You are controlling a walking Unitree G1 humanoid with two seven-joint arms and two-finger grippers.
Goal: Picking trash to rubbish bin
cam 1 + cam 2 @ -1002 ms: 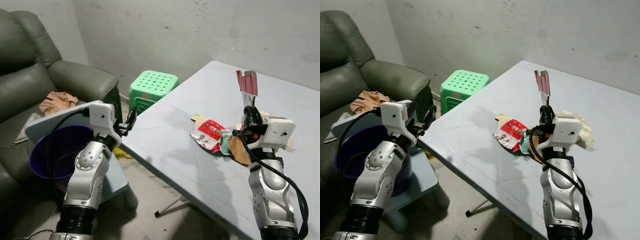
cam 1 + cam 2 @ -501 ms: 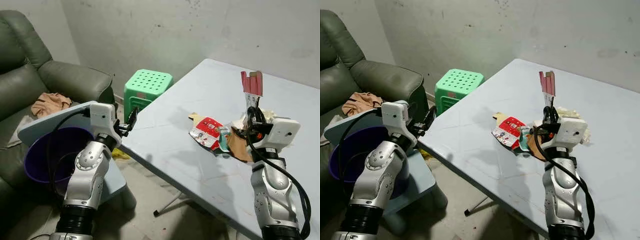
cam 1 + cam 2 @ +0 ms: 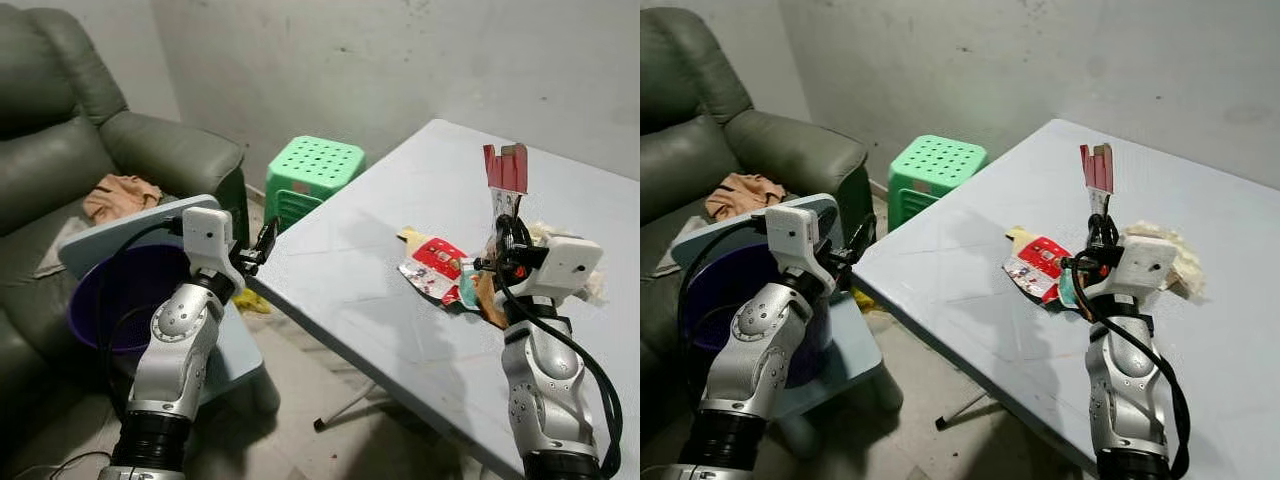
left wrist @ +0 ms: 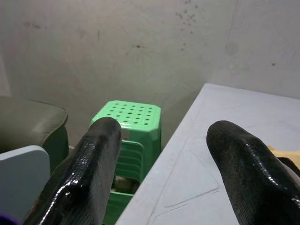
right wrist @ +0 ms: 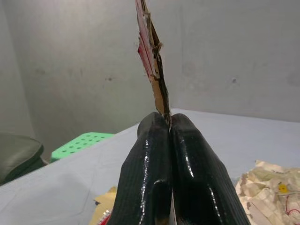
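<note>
Little has changed: the right tool [image 3: 503, 218] stays clamped on the red cardboard scrap [image 3: 505, 168] standing above it; the left tool [image 3: 262, 243] stays spread apart.

Bin [image 3: 110, 300] left of table [image 3: 380, 300]; stool [image 3: 318, 165] behind; wrappers [image 3: 432, 268] on table.

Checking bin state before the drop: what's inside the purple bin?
The purple bin shows only a dark purple interior wall; no trash is visible. Its bottom is hidden by the left arm and rim. The right gripper holds the red cardboard piece above the table.
</note>
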